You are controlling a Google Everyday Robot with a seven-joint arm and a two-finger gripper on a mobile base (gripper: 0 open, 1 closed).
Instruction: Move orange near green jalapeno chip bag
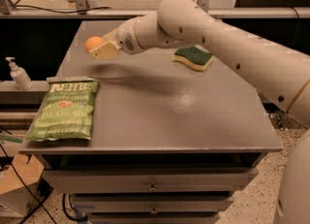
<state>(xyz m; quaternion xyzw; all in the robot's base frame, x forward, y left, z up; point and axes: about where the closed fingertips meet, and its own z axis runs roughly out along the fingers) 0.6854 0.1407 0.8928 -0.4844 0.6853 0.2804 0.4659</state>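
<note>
The orange (93,43) is held in my gripper (100,48), lifted above the left rear part of the grey table (160,106). The gripper is shut on it, and a cream finger pad (106,50) covers the fruit's right side. The green jalapeno chip bag (65,108) lies flat at the table's front left corner, below and a little left of the gripper. The orange hangs above the table, apart from the bag's silver top seam.
A green and yellow sponge (193,56) lies at the back right of the table. A white pump bottle (18,74) stands on a shelf to the left. Drawers (152,185) sit under the tabletop. My white arm (232,48) spans the right side.
</note>
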